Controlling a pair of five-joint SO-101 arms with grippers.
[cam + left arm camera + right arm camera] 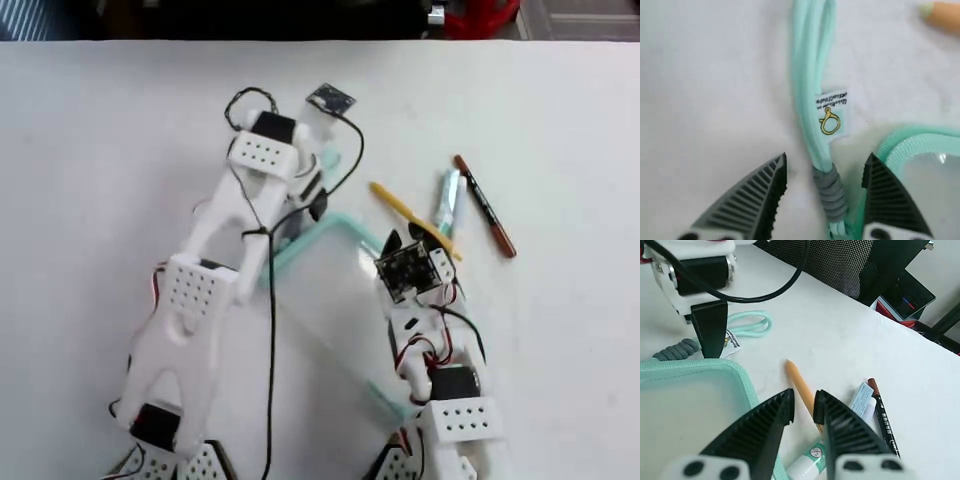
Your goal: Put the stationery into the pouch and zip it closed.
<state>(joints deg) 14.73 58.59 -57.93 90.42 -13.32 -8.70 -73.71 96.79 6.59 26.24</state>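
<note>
On the left, left gripper (826, 160): jaws spread wide, one on each side of the grey binding (830, 190); not touching it.
Loop strap (810, 60): mint cord, runs from the binding straight out away from the jaws, flat on the table.
Tag (832, 112): white, on the strap just past the binding, with a small gold clasp drawing.
Pouch (335, 222): clear body with mint edging, lies flat between the two arms; its corner sits beside one left jaw.
Right gripper (804, 396): jaws narrowly parted, over the table just right of the pouch's edge; pencil (800, 385) lines up with the gap, can't tell if they touch it.
White-and-blue stick (448, 200): just beside the pencil, outside the pouch.
Brown pen (485, 205): rightmost, next to the stick, outside the pouch.
Table (100, 150): plain white; a black cable (270, 330) crosses it by the left arm.
Room: black mesh chair back (835, 260) beyond the far edge, red item (480, 18) near it.
High view: pouch outline and at least four stationery pieces fanned out past its far right corner.
Right wrist view: the other arm's dark jaw standing at the binding.
</note>
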